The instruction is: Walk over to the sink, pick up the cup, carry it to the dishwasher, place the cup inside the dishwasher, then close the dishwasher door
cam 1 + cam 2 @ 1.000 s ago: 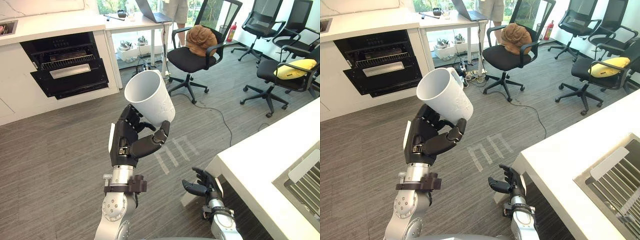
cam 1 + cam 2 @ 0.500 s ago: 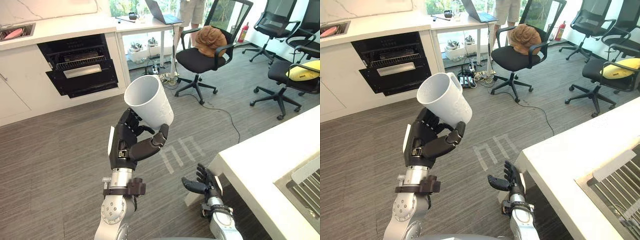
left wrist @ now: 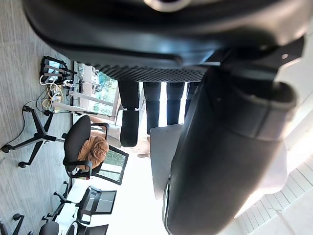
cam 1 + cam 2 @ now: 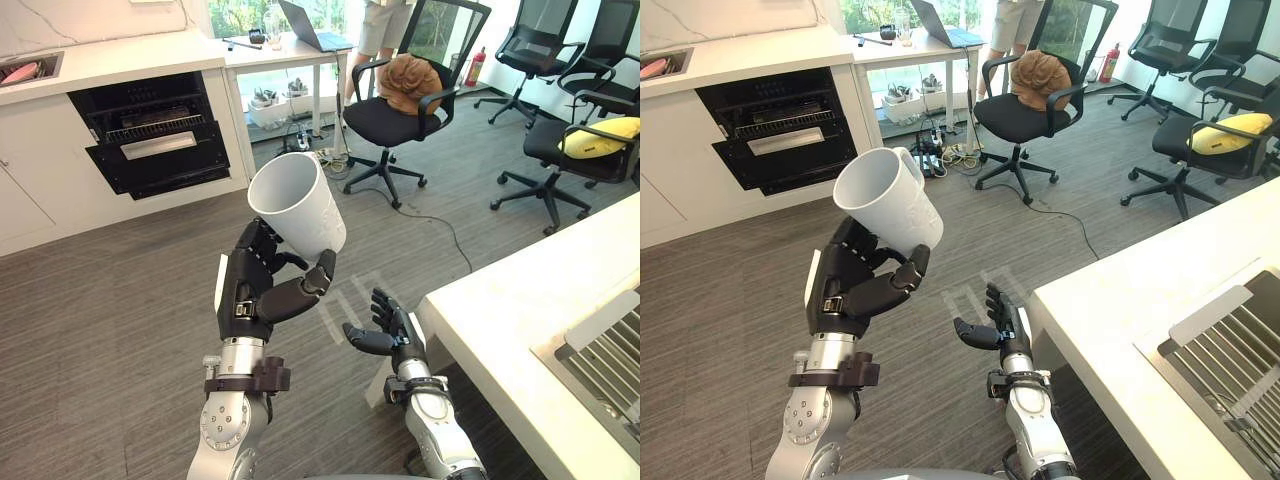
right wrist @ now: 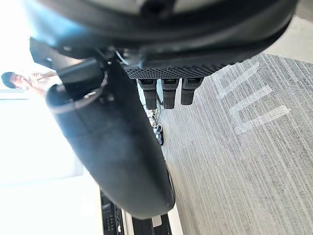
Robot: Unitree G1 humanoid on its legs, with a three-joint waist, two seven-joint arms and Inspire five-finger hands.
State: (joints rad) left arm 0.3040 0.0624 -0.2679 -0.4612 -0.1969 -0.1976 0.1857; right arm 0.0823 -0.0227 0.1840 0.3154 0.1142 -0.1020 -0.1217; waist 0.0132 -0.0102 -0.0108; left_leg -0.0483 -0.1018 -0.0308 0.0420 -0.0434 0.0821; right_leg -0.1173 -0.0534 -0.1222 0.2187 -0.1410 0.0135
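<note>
My left hand [image 4: 262, 288] is raised in the middle of the view, its fingers and thumb curled round the base of a white cup [image 4: 297, 204] that tilts with its mouth up and to the left. The cup [image 4: 885, 196] shows its handle at the far side. The dishwasher [image 4: 155, 131] stands open in the white counter at the far left, its dark door [image 4: 165, 162] folded down and a rack inside. My right hand [image 4: 385, 328] hangs low beside the corner of the white sink counter [image 4: 520, 310], fingers relaxed and holding nothing.
A sink grid [image 4: 612, 362] is set in the counter at the right. Black office chairs [image 4: 395, 105] stand across the grey floor, one bearing a brown cushion, another [image 4: 585, 145] a yellow one. Cables trail under a desk [image 4: 290, 45] with a laptop; a person stands behind it.
My right hand has risen and moved left, away from the counter corner. The cup stays in my left hand. The camera has shifted a little.
</note>
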